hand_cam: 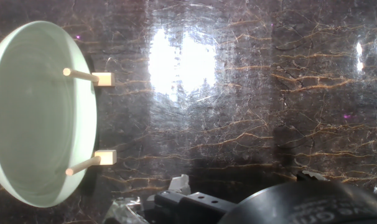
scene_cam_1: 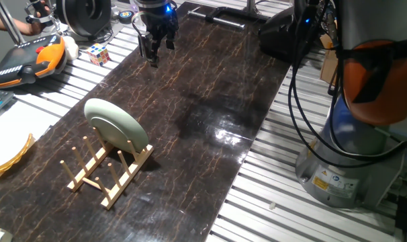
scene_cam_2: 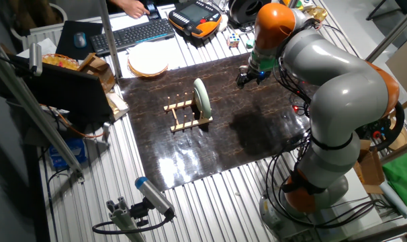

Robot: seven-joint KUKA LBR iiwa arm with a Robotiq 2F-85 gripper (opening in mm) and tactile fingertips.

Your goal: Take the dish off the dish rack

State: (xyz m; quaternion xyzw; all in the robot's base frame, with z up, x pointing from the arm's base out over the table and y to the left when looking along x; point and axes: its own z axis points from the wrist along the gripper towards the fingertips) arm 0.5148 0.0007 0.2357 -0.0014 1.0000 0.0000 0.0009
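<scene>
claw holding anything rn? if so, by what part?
Nothing held. The claw hangs apart from the dish, which stands in the dish rack.

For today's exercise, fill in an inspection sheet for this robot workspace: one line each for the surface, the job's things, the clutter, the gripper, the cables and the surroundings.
Surface: dark marbled mat on a slatted metal table, glare patches near its middle.
Job's things: the dish stands on edge in the dish rack, leaning against the pegs.
Clutter: yellowish plate off the mat's edge; puzzle cube beside the mat.
Gripper: the gripper hovers over the far end of the mat, well apart from the dish, holding nothing; the fingers are fully open.
Cables: black cables hang by the robot base.
Surroundings: keyboard, orange teach pendant, a person's hand.
</scene>
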